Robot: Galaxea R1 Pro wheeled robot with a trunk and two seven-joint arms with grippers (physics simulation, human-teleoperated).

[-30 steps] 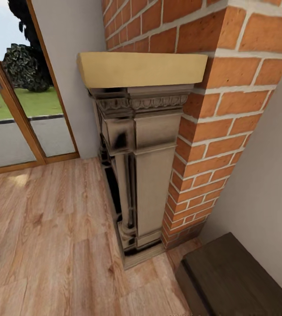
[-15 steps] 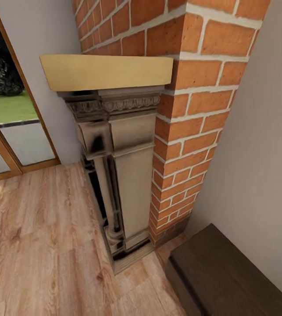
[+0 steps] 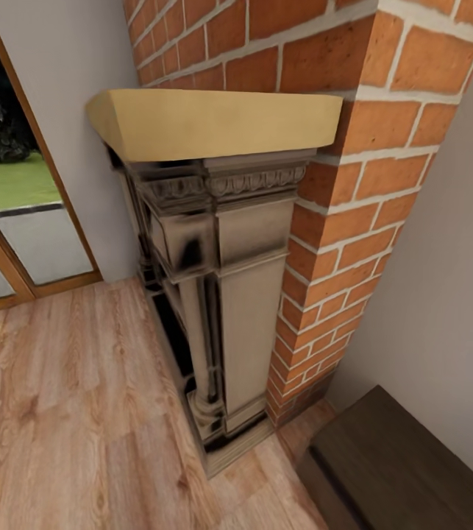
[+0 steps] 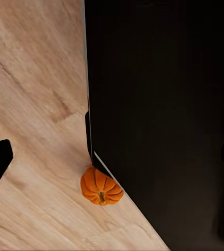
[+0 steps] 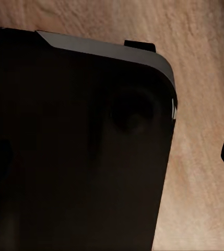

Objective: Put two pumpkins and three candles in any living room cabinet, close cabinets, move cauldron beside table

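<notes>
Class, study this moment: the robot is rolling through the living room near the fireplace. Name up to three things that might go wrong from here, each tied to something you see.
1. The pumpkin lies on the wooden floor right against the robot's dark body; the base might nudge or run over it.
2. The fireplace surround and its mantel stand close ahead; driving on could strike them.
3. The cabinet sits low at the head view's corner, easily clipped while turning.

No legible text or markings
</notes>
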